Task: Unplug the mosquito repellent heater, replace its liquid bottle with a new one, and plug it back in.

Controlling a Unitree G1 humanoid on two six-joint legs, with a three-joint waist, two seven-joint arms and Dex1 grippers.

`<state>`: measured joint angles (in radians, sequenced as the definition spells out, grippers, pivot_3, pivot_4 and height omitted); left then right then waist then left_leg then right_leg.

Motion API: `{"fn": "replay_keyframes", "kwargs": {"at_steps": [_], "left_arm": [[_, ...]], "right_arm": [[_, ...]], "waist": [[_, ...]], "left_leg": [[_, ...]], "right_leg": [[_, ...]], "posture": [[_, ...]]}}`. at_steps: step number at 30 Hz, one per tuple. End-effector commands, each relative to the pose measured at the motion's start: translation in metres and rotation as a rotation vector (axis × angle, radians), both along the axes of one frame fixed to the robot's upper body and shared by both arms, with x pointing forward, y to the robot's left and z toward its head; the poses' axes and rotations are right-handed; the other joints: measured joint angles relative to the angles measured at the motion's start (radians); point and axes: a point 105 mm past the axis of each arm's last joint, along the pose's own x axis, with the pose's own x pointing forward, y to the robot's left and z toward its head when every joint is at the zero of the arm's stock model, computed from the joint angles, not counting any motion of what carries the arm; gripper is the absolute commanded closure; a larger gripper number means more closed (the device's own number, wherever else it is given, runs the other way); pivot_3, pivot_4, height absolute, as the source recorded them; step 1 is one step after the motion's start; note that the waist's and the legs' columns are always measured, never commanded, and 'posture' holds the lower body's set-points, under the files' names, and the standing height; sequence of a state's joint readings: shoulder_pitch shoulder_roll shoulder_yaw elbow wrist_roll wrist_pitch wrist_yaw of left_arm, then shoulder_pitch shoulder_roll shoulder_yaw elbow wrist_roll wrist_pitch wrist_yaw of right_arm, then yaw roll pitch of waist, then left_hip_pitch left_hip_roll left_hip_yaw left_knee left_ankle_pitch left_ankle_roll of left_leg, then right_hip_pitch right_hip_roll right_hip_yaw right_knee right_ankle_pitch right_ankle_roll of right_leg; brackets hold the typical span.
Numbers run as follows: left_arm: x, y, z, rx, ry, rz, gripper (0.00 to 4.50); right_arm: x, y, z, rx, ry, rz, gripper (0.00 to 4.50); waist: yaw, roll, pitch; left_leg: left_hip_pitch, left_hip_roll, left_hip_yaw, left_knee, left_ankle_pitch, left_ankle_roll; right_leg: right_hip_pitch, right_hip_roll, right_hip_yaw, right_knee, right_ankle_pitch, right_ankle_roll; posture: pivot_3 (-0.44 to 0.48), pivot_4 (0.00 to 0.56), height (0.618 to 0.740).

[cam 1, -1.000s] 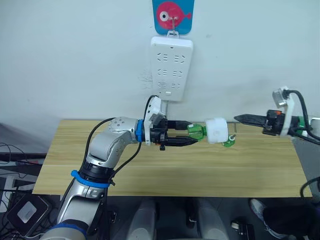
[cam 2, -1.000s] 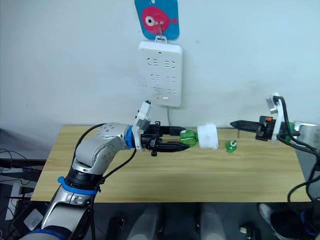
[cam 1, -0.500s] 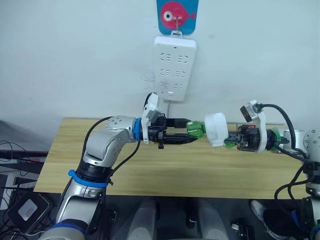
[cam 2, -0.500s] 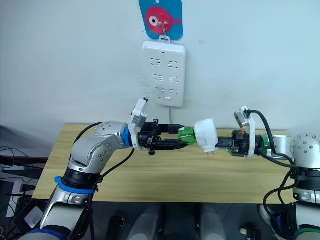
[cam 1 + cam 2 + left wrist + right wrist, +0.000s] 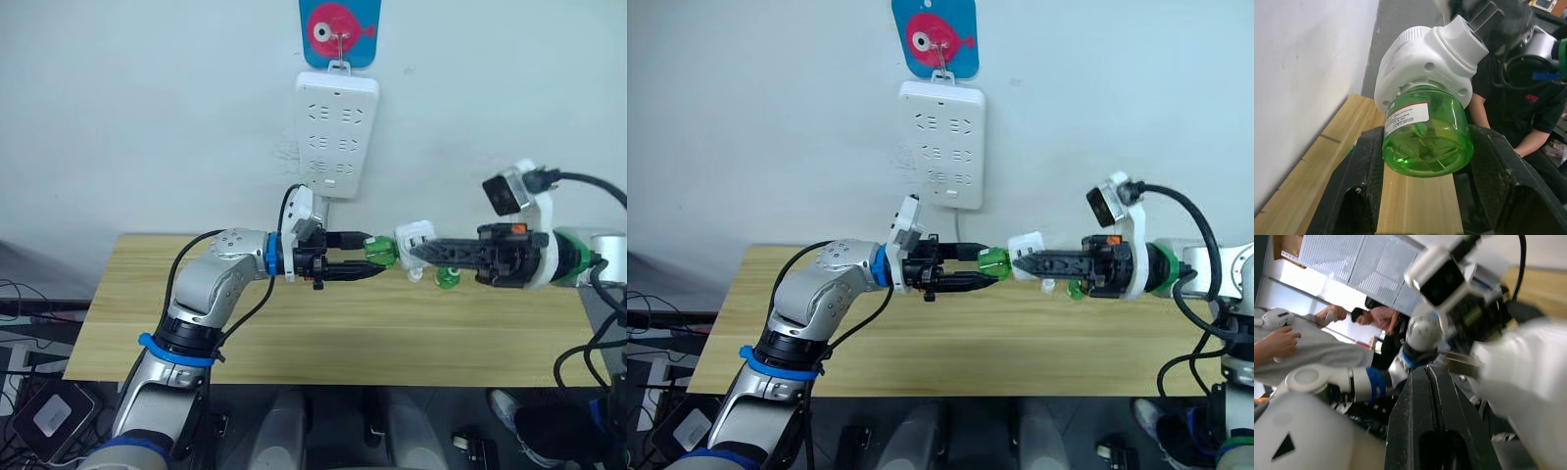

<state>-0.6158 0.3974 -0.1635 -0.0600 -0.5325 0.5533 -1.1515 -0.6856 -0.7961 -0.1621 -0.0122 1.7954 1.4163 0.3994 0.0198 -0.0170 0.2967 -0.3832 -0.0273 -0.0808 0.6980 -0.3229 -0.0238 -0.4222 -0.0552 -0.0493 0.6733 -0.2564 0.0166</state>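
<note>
My left gripper [image 5: 375, 255] is shut on the green liquid bottle [image 5: 1425, 142] and holds it level above the table. The black fingers [image 5: 1365, 176] press on both sides of the bottle. The white mosquito repellent heater [image 5: 413, 239] sits on the bottle's neck, its plug prongs pointing away from my left gripper. My right gripper [image 5: 416, 253] reaches in from the right, shut with nothing between its fingers, its tip over the heater's right side. The new one [image 5: 448, 278], a green bottle, stands on the table below my right gripper and is partly hidden by it.
A white power strip [image 5: 336, 135] hangs on the wall under a blue fish sign [image 5: 338, 29], above and behind the heater. The wooden table [image 5: 294, 333] runs below both arms. People [image 5: 1376, 316] show in the background of the wrist views.
My right gripper came in from the far right and is now over the heater. The heater has turned and tilted on the bottle. My left gripper has kept its hold.
</note>
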Motion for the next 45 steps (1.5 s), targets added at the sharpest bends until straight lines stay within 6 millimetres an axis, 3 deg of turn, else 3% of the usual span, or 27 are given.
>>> {"fn": "replay_keyframes", "kwargs": {"at_steps": [1, 4, 6, 12, 17, 22, 25, 30, 34, 39, 45], "left_arm": [[-0.007, -0.003, 0.006, -0.012, -0.039, -0.045, 2.27], [-0.01, -0.004, 0.006, -0.011, -0.036, -0.06, 2.27], [-0.011, -0.004, 0.007, -0.012, -0.034, -0.066, 2.27], [-0.011, -0.003, 0.009, -0.017, -0.03, -0.069, 2.27], [-0.01, -0.001, 0.005, -0.009, -0.025, -0.058, 2.27], [-0.01, 0.002, 0.003, -0.005, -0.022, -0.046, 2.27], [-0.009, 0.005, 0.0, 0.004, -0.022, -0.035, 2.27], [-0.009, 0.007, -0.002, 0.01, -0.019, -0.031, 2.27], [-0.01, 0.005, -0.001, 0.009, -0.022, -0.041, 2.27], [-0.013, 0.002, 0.001, 0.011, -0.03, -0.062, 2.27], [-0.015, 0.002, 0.001, 0.009, -0.036, -0.065, 2.27]], "right_arm": [[0.032, -0.001, 0.001, -0.051, -0.059, -0.188, 4.48], [0.061, -0.013, -0.017, -0.174, -0.1, -0.349, 4.48], [0.068, -0.019, -0.024, -0.207, -0.105, -0.381, 4.48], [0.063, -0.025, -0.043, -0.242, -0.088, -0.32, 4.48], [0.067, -0.029, -0.037, -0.187, -0.078, -0.355, 4.48], [0.073, -0.047, -0.033, -0.191, -0.083, -0.423, 4.48], [0.07, -0.054, -0.019, -0.133, -0.066, -0.41, 4.48], [0.042, -0.044, 0.002, -0.05, -0.056, -0.215, 4.48], [0.042, -0.026, 0.002, -0.046, -0.072, -0.181, 4.48], [0.05, -0.01, -0.014, -0.105, -0.069, -0.214, 4.48], [0.049, -0.01, -0.03, -0.215, -0.099, -0.221, 4.48]], "waist": [[0.0, 0.0, 0.0], [0.0, 0.0, 0.0], [0.002, 0.0, 0.0], [0.002, 0.0, 0.0], [-0.001, 0.0, 0.0], [0.0, 0.0, 0.0], [0.001, 0.0, 0.0], [0.001, 0.0, 0.0], [-0.001, 0.0, 0.0], [0.001, 0.0, 0.0], [0.003, 0.0, 0.0]], "left_leg": [[0.0, 0.0, 0.0, 0.0, 0.0, 0.0], [0.0, 0.0, 0.0, 0.0, 0.0, 0.0], [-0.001, 0.0, -0.001, 0.0, 0.0, 0.0], [-0.002, 0.0, -0.001, 0.0, 0.0, 0.0], [-0.001, 0.0, 0.0, 0.0, 0.0, 0.0], [-0.001, 0.0, 0.0, 0.0, 0.0, 0.0], [-0.001, 0.0, 0.0, 0.0, 0.0, 0.0], [-0.001, 0.0, 0.0, 0.0, 0.0, 0.0], [-0.001, 0.0, 0.0, 0.0, 0.0, 0.0], [-0.001, 0.0, 0.0, 0.0, 0.0, 0.0], [-0.001, 0.0, -0.001, -0.001, 0.0, 0.0]], "right_leg": [[0.0, 0.0, 0.0, 0.0, 0.0, 0.0], [0.0, 0.0, 0.0, 0.0, 0.0, 0.0], [0.0, 0.0, 0.0, 0.0, 0.0, 0.0], [-0.001, 0.0, 0.0, -0.001, 0.0, 0.0], [-0.001, 0.0, 0.0, 0.0, 0.0, 0.0], [-0.001, 0.0, 0.0, 0.0, 0.0, 0.0], [-0.001, 0.0, 0.0, -0.001, 0.0, 0.0], [-0.001, 0.0, 0.0, 0.0, 0.0, 0.0], [-0.001, 0.0, 0.0, 0.0, 0.0, 0.0], [-0.001, 0.0, 0.0, 0.0, 0.0, 0.0], [-0.002, 0.0, 0.0, 0.0, 0.0, 0.0]], "posture": [[0.044, 0.277, 0.74], [0.044, 0.276, 0.74], [0.044, 0.276, 0.74], [0.048, 0.281, 0.74], [0.05, 0.283, 0.74], [0.051, 0.284, 0.74], [0.051, 0.28, 0.74], [0.046, 0.276, 0.74], [0.047, 0.271, 0.74], [0.049, 0.268, 0.74], [0.06, 0.26, 0.74]]}}
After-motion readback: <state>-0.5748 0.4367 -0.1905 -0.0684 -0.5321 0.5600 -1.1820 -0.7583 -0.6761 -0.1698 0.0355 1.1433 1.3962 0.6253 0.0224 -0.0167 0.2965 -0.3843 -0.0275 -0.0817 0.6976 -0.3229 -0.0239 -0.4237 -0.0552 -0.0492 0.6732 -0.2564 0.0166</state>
